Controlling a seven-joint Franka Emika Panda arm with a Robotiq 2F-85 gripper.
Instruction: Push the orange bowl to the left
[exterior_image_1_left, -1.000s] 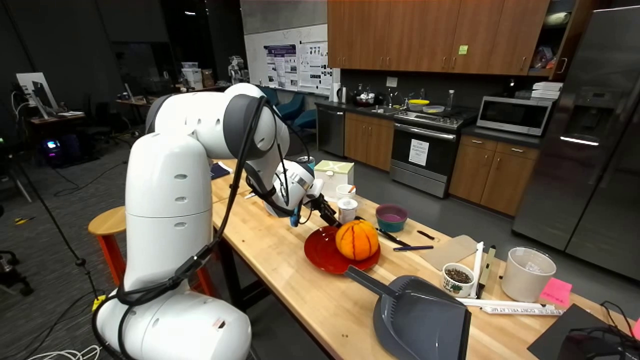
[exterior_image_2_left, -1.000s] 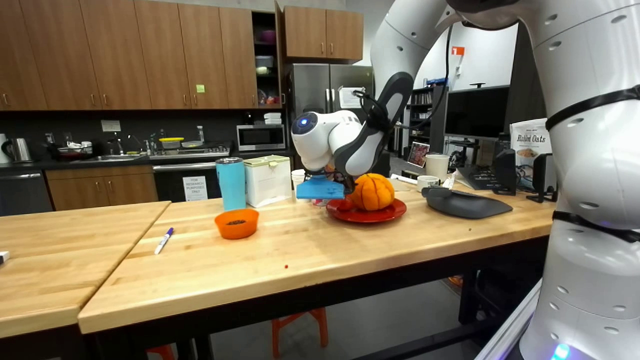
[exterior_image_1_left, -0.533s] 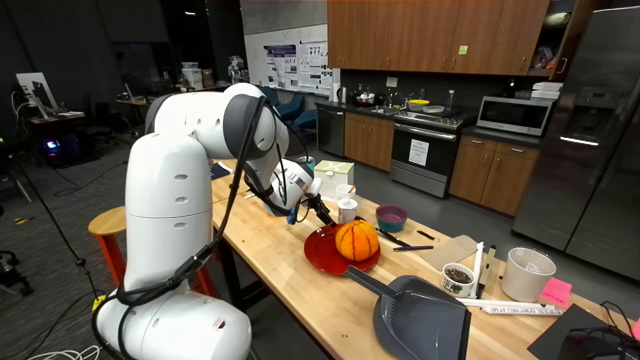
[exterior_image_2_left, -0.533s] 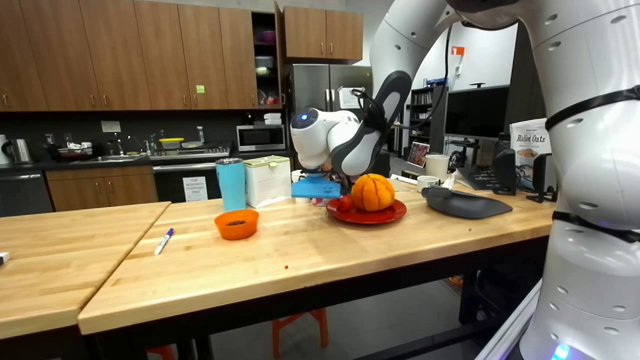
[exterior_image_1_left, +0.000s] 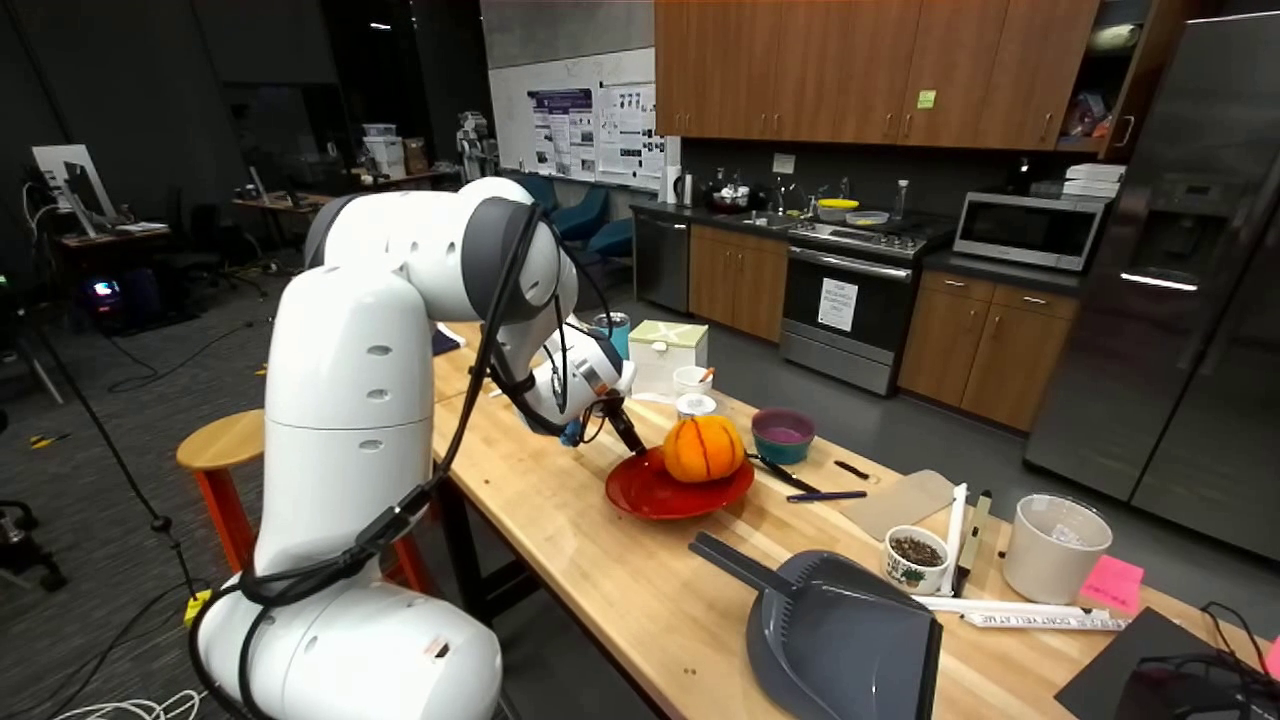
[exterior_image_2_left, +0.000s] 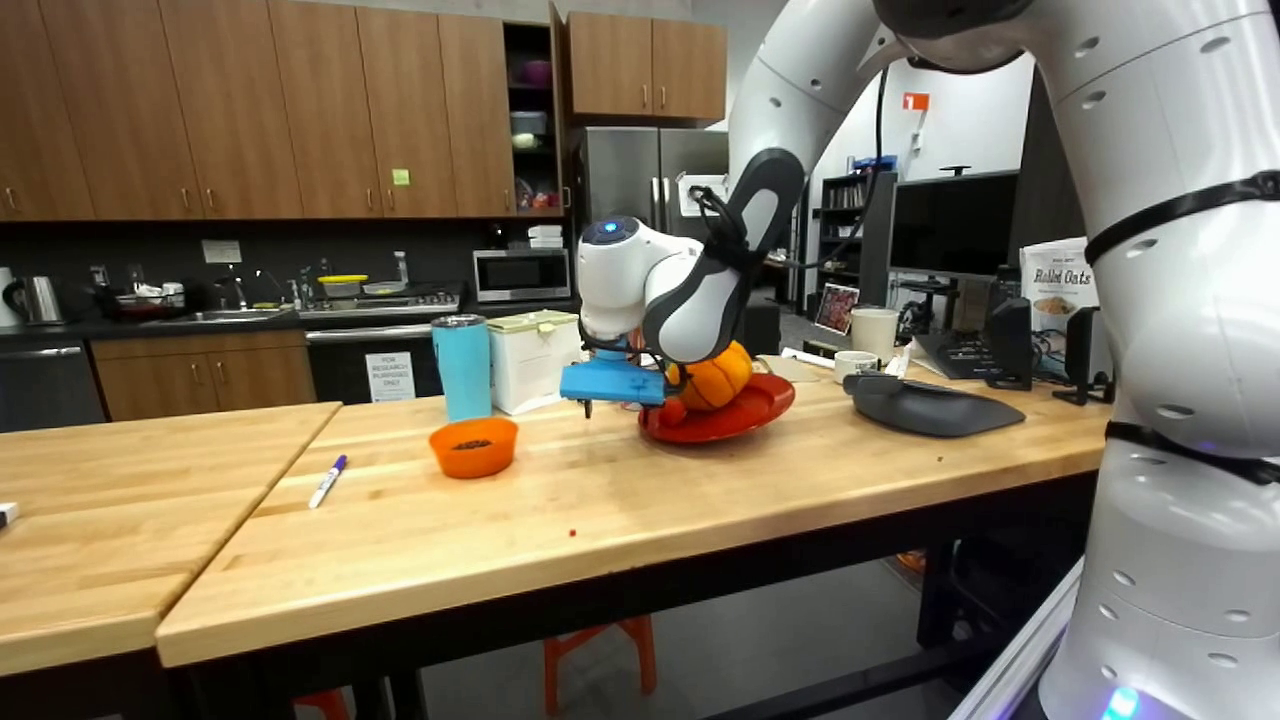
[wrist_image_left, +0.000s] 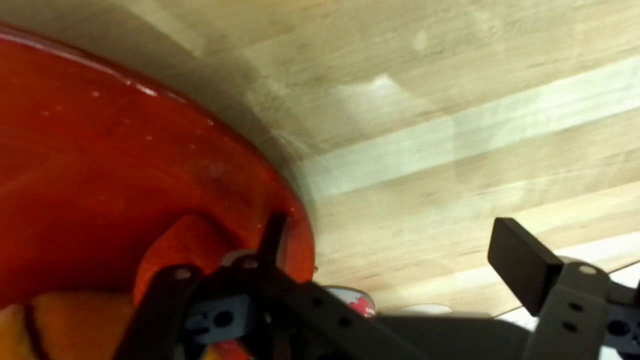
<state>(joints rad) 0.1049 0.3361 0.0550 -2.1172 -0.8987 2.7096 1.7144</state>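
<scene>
The orange bowl (exterior_image_2_left: 473, 447), with dark bits inside, stands upright on the wooden table in an exterior view. It does not show in the wrist view or the remaining exterior view. My gripper (exterior_image_1_left: 628, 440) is low at the near-arm edge of the red plate (exterior_image_1_left: 660, 497), well apart from the bowl. In the wrist view my gripper (wrist_image_left: 397, 250) is open with nothing between its fingers. One finger is over the plate's rim; the other is over bare wood. The plate (exterior_image_2_left: 745, 412) is tilted, its right side raised, and carries the ribbed orange ball (exterior_image_1_left: 703, 449).
A small red object (exterior_image_2_left: 673, 411) lies on the plate by the ball. A blue tumbler (exterior_image_2_left: 462, 368) and a white box (exterior_image_2_left: 536, 365) stand behind the bowl. A marker (exterior_image_2_left: 328, 482) lies left of it. A grey dustpan (exterior_image_1_left: 850, 630) lies beyond the plate.
In the last half second the gripper has moved left in both exterior views. The red plate has shifted and tilted, and the orange ball has shifted with it. The bowl has not moved.
</scene>
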